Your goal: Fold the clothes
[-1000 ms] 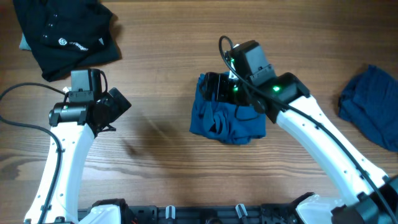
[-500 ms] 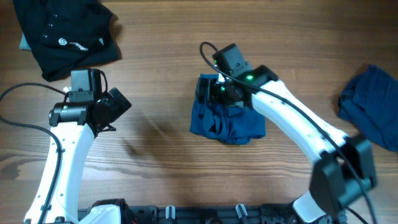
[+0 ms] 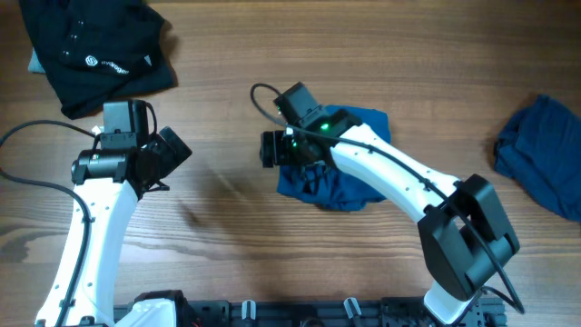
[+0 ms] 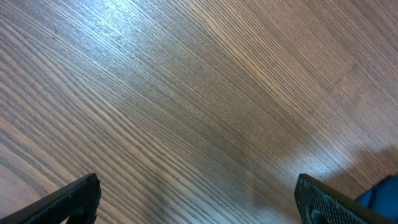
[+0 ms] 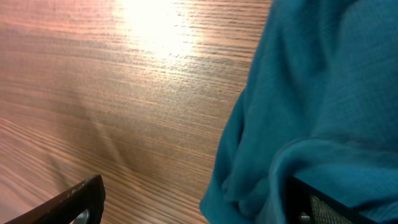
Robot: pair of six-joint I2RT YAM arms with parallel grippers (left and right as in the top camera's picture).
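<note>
My right gripper (image 3: 272,149) sits at the edge of the mid-blue shirt (image 3: 313,186) that faces my other arm. The shirt is bunched mid-table, and the fingers are spread wide astride its hem — nothing pinched yet. Closing here, I judge, could catch one layer only or drag the whole heap askew. My left gripper (image 3: 169,153) gapes, unladen, over bare wood. The darker blue garment (image 3: 545,163) lies well apart at the right edge, a black garment (image 3: 95,50) at far left — both on the same glossy wood-grain table (image 3: 227,73)
</note>
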